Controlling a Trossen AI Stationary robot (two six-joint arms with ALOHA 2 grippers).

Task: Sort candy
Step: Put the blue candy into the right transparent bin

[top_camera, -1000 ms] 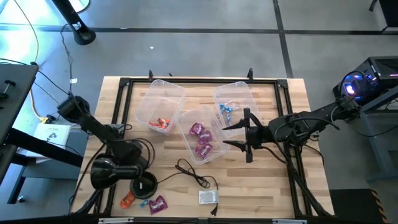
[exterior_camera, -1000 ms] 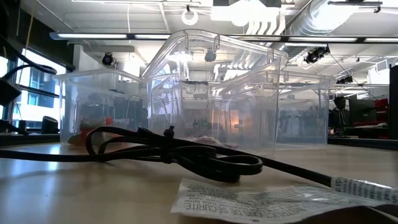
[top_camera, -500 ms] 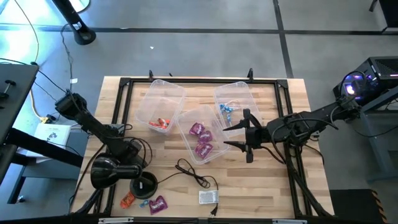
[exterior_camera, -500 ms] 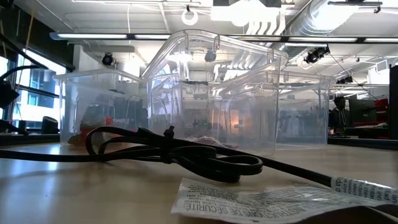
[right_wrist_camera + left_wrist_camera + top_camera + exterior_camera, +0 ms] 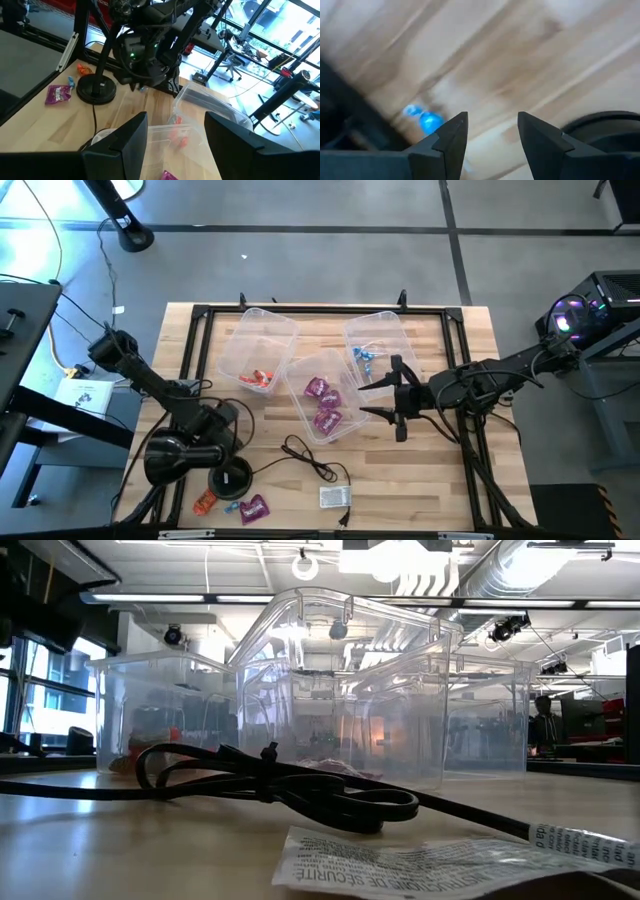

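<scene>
Unsorted candy at table's near-left edge — orange [image 5: 204,501], blue [image 5: 232,508], purple [image 5: 254,507]; rest sorted by colour in clear bins [image 5: 258,345].

Left gripper [image 5: 490,135] over blue piece, jaws apart, empty. Right gripper [image 5: 372,398] beside middle bin, spread, empty.

Likely light, crinkly, slippery — best pinched across body, not twisted ends.

Both arms are dark, nearly black, built of slim tubes joined by chunky rounded joints. The left arm [image 5: 150,385] ends beside a bulky cylindrical lamp head. The right arm [image 5: 500,377] carries loops of black cable along its length. Each gripper has two tapered, angular black fingers [image 5: 451,137].
</scene>
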